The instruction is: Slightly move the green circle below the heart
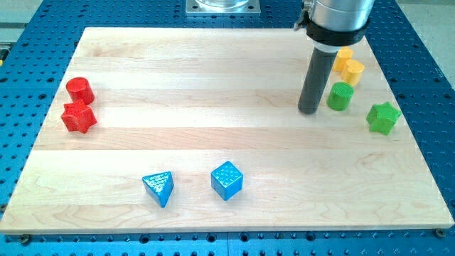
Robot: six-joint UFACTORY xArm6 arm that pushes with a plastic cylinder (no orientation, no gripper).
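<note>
Now the rod's tip is sitting just left of the green circle; it holds nothing; next, a short nudge beneath the yellow heart.

Two red blocks, two blue, two yellow, green circle, green star (some dot-textured), pale wooden board

Lab robot bench: wooden board sits on a blue perforated metal table, arm's metal base plate at frame top centre, small 3D-printed-looking plastic blocks.
</note>
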